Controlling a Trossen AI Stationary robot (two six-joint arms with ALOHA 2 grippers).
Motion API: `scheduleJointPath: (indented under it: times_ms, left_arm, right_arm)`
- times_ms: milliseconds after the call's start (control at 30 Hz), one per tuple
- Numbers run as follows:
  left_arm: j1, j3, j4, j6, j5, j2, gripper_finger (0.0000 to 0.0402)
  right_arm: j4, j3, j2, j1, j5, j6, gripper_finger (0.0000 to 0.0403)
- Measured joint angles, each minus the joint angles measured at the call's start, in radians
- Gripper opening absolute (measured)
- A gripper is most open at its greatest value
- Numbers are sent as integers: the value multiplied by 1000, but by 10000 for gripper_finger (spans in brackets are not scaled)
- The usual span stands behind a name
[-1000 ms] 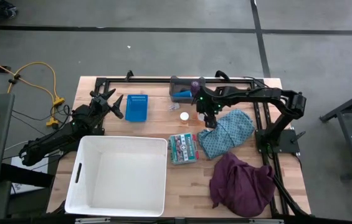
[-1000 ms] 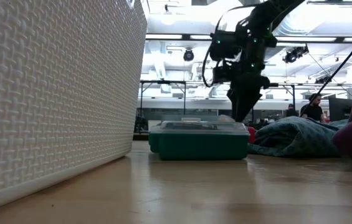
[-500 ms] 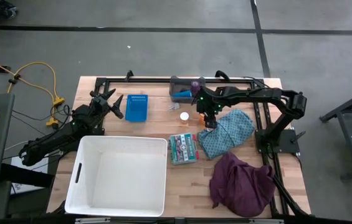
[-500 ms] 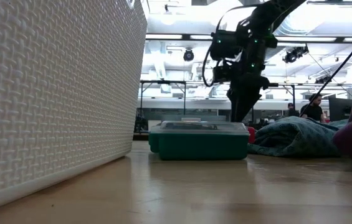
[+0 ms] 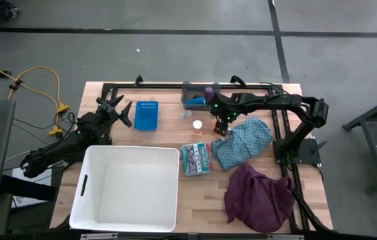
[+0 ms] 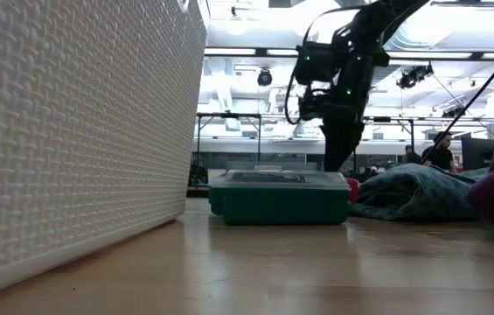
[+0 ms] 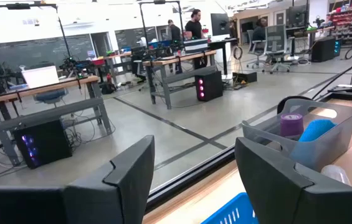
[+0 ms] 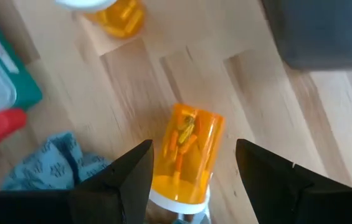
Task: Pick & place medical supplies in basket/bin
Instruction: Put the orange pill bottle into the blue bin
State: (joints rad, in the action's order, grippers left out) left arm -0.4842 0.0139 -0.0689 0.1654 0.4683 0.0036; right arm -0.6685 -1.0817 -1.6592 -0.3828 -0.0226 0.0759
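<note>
My right gripper (image 8: 192, 144) hangs open above the table's far middle, pointing steeply down, near the teal cloth's far corner. Its fingers stand on either side of an orange bottle (image 8: 185, 152) without touching it. That bottle lies on its side, white cap (image 8: 179, 200) toward the wrist. A second orange bottle (image 5: 197, 125) stands upright beside it. The purple roll (image 5: 209, 89) and blue roll (image 5: 197, 101) sit in a grey bin (image 5: 189, 87). The teal patterned cloth (image 5: 245, 141) and maroon cloth (image 5: 260, 195) lie crumpled on the right. My left gripper (image 5: 118, 110) waits open at the far left.
A large white woven basket (image 5: 128, 187) fills the near left. A small blue basket (image 5: 146, 115) sits at the far left, by my left gripper. A green lidded box (image 5: 196, 159) lies between the white basket and the teal cloth. A dark frame runs along the table's far and right edges.
My right gripper has rolled about the line it points along while staying in place above the lying orange bottle. Its fingers now stand on either side of the bottle. Nothing on the table has moved.
</note>
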Motion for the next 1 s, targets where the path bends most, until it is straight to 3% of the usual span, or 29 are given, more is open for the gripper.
scheduleJointPath:
  times_ms: [267, 1000]
  left_arm:
    - [0, 0, 0, 0, 0, 0, 216]
    - [0, 0, 0, 0, 0, 0, 216]
  right_arm:
    - [-6, 0, 0, 41, 110, 80, 216]
    - [-19, -2, -136, 62, 124, 165, 216]
